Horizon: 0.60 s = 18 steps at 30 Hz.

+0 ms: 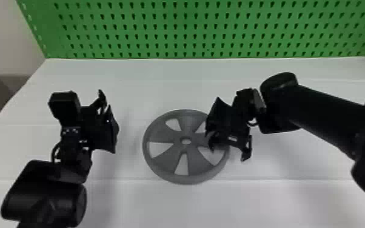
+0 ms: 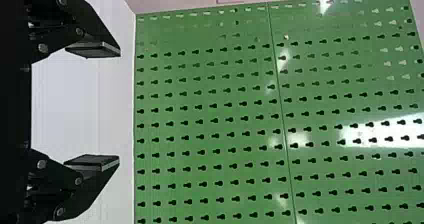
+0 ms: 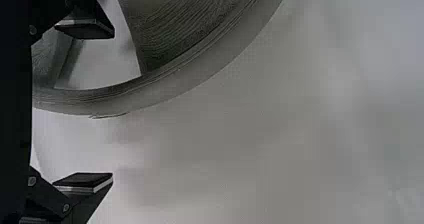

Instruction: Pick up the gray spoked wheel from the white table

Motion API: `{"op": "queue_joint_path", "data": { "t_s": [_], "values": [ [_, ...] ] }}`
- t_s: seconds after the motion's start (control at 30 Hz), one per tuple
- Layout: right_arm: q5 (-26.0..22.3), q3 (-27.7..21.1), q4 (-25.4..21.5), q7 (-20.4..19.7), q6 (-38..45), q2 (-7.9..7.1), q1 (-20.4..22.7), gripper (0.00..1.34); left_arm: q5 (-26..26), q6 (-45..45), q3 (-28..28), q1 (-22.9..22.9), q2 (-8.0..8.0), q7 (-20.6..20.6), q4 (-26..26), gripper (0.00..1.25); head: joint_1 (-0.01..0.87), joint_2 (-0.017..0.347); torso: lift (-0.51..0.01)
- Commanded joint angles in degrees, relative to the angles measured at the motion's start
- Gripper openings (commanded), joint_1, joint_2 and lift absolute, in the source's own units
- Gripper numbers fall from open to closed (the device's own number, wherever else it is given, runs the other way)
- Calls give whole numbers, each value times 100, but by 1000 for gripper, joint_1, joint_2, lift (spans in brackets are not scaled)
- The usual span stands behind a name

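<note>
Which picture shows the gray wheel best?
The head view: nearly the whole wheel shows, the right gripper over one side. The right wrist view shows some rim and spokes; the left wrist view faces the green board.

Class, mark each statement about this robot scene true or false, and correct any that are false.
1. The gray wheel lies on the white table. True.
2. The wheel is a solid disc without openings. False: openings show between its spokes.
3. In the head view, the right gripper overlaps the wheel's right side. True.
4. The left gripper is shut. False: its fingers stand apart.
5. A green pegboard stands beyond the table. True.
</note>
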Motion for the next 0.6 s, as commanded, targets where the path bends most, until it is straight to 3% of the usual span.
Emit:
{"op": "queue_joint_path", "data": {
  "t_s": [0.0,0.17,0.4,0.57],
  "values": [
    [18,0,0,0,-9,-9,0,1012,0,0,0,0,0,1,-1,764,782,66,-81],
    [35,0,0,0,-9,-9,-18,976,0,0,0,0,0,1,-1,764,782,66,-81],
    [79,0,0,0,-35,-9,-44,762,-9,0,-9,0,0,1,-1,764,782,66,-81],
    [79,0,-9,0,-44,-9,-44,758,-9,0,-18,0,0,1,-1,764,782,66,-81]
  ]
}}
